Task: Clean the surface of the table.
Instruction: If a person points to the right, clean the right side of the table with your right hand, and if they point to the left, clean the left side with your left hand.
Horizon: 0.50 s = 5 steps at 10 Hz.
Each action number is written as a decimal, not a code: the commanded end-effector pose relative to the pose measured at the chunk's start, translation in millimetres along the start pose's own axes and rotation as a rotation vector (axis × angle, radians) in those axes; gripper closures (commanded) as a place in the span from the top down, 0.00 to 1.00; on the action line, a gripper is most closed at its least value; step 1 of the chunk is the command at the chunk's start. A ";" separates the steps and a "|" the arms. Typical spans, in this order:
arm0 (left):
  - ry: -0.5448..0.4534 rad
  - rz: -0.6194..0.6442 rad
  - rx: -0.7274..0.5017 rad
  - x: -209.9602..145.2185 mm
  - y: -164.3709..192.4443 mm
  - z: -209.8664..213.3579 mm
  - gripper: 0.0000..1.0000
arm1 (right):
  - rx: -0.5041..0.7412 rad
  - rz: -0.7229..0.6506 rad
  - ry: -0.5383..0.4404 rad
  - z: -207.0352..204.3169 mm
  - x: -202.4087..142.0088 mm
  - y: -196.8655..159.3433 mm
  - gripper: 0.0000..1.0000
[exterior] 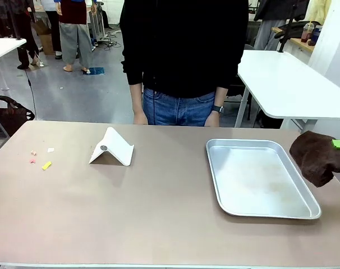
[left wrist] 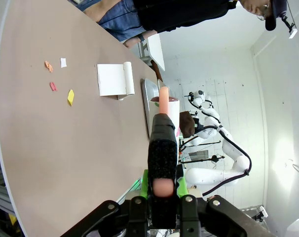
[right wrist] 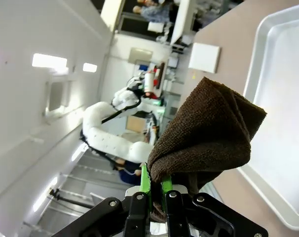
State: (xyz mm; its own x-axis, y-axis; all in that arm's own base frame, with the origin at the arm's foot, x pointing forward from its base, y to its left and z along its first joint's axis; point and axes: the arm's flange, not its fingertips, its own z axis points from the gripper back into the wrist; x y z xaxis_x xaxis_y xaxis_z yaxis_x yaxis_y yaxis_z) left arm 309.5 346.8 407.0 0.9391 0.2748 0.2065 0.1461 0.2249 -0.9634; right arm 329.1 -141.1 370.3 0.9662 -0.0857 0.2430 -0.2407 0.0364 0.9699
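The large rectangular bench point(exterior: 159, 213), with a smooth matte brownish-taupe top and a thin pale edge, lies level and spans nearly the whole width of the front view. Its near edge runs along the bottom of the picture, and its far left corner is angular. Most of the top is bare and even in tone. Near its left end a few small paper scraps point(exterior: 46, 165) lie loose on it: two pink, one white, one yellow. A white folded stand point(exterior: 111, 148) sits left of the middle. A shiny silver rectangular metal tray point(exterior: 304, 214) lies flat on the right half, close to the right end.
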 end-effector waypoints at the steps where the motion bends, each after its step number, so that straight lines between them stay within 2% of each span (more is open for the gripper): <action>1: 0.003 -0.008 -0.002 -3.9 -4.0 -1.0 0.22 | -0.036 0.011 -0.025 3.5 -1.2 2.1 0.10; 5: 0.003 -0.008 -0.002 -3.9 -4.0 -1.0 0.22 | -0.036 0.011 -0.025 3.5 -1.2 2.1 0.10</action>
State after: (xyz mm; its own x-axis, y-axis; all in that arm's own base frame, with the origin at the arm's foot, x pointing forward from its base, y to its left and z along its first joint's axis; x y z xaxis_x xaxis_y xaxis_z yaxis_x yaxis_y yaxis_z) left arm 309.5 346.7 406.9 0.9391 0.2748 0.2063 0.1459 0.2248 -0.9634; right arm 330.2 -146.7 368.0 0.9644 -0.1047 0.2429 -0.2373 0.0634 0.9694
